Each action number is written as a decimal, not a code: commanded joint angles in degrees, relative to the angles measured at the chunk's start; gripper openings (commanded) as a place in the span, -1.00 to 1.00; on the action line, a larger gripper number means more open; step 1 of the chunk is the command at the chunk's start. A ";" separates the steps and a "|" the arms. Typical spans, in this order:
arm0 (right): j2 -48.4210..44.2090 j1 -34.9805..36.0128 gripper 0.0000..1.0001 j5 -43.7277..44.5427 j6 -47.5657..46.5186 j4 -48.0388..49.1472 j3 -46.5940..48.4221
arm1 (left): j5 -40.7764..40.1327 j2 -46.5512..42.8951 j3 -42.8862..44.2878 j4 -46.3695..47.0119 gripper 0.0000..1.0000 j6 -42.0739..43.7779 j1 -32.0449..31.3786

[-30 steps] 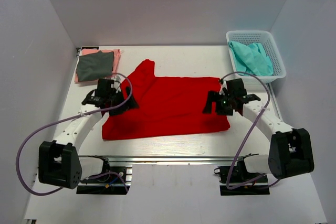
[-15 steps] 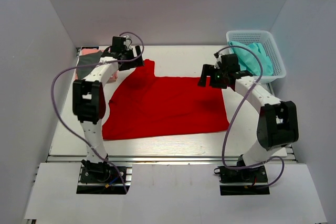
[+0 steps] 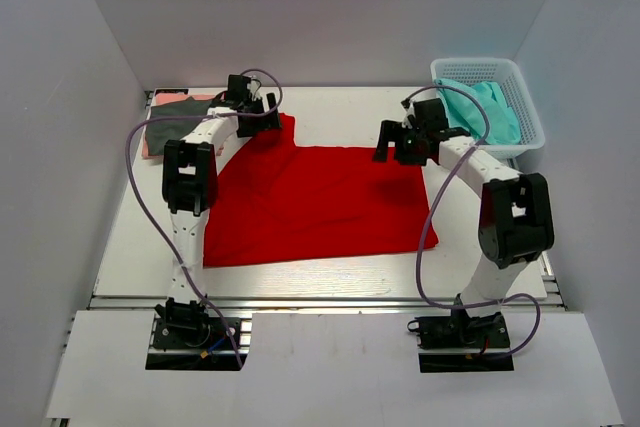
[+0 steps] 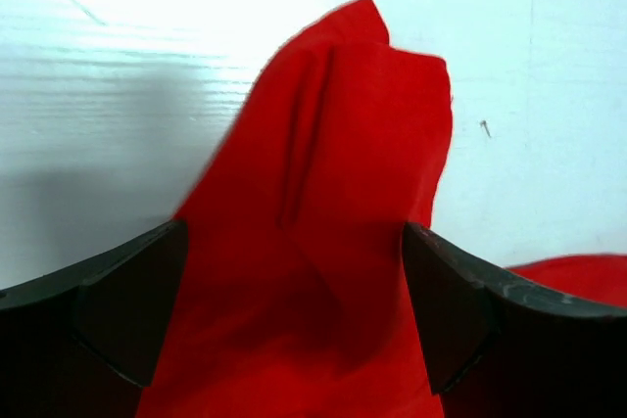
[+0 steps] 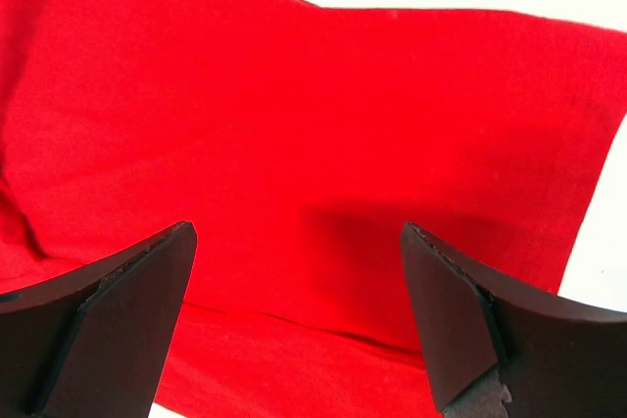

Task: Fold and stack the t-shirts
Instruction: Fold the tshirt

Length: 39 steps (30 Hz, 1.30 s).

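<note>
A bright red t-shirt (image 3: 320,202) lies spread on the white table, one sleeve pointing to the far left. My left gripper (image 3: 262,117) is open over that sleeve (image 4: 323,144), the fingers (image 4: 127,291) on either side of the fabric. My right gripper (image 3: 393,147) is open above the shirt's far right corner (image 5: 323,144); its fingers (image 5: 460,310) stand wide apart and hold nothing. A dark grey t-shirt (image 3: 180,119) lies folded on a salmon pink one (image 3: 150,145) at the far left.
A white lattice basket (image 3: 520,82) at the far right corner holds teal cloth (image 3: 485,112). White walls close in the table on the left, back and right. Purple cables loop from both arms.
Both arms have reached away from me, from the shirt's near-middle sides to its far edge. The left gripper now sits over the sleeve, the right over the far right corner.
</note>
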 commanded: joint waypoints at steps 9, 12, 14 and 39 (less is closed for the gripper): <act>11.68 -0.88 0.81 -1.68 3.87 2.95 -1.00 | -10.76 -3.13 -6.59 -4.12 1.00 -5.13 1.25; 12.64 -1.67 0.81 -0.53 4.74 3.13 -1.53 | -11.38 -3.13 -6.59 -5.62 1.00 -6.18 1.79; 13.00 -1.93 0.81 -0.79 4.92 3.21 -1.80 | -11.38 -3.13 -6.59 -5.62 1.00 -6.80 2.31; 7.82 -3.25 0.81 -5.54 -0.17 6.29 3.21 | -13.75 -4.71 -4.21 -8.34 1.00 -16.37 4.16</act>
